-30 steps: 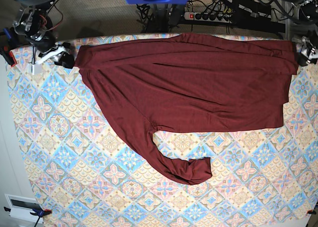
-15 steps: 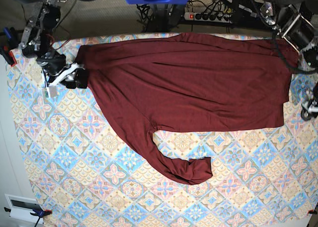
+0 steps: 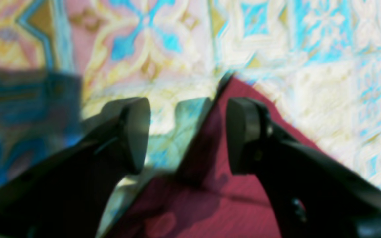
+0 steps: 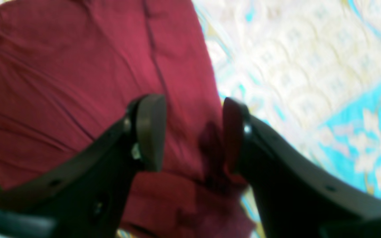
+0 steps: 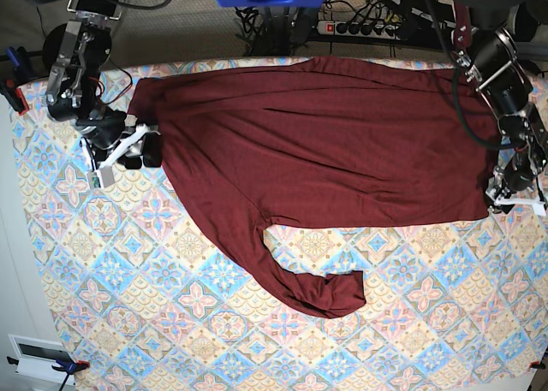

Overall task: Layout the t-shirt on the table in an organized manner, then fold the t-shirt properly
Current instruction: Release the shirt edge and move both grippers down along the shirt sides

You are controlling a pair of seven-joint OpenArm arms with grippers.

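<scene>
On the left of the base view I have the right tool [image 5: 137,150] well above the shirt's [image 5: 325,143] left edge, near the surface's [image 5: 154,322] far-left corner. Its wrist camera shows the jaws parted, with the maroon edge lying between them and nothing pinched yet; one finger [image 4: 149,132] sits over the fabric, the other over the cloth's border with the pattern. I judge I put it there to take that edge and pull the shirt square.

The shirt lies spread along the far edge of the surface, mostly flat but skewed: one long fold trails toward the middle and ends in a curled sleeve [image 5: 330,293]. So the layout is only partly done, and folding cannot begin until that tail is drawn out.

On the right, the left tool [image 5: 512,196] hangs at the shirt's near-right corner, close to the surface's right edge. Its jaws also stand wide apart, straddling the pointed corner of fabric [image 3: 223,138] without gripping it. Holding both ends should let me tension and straighten the cloth together.
</scene>
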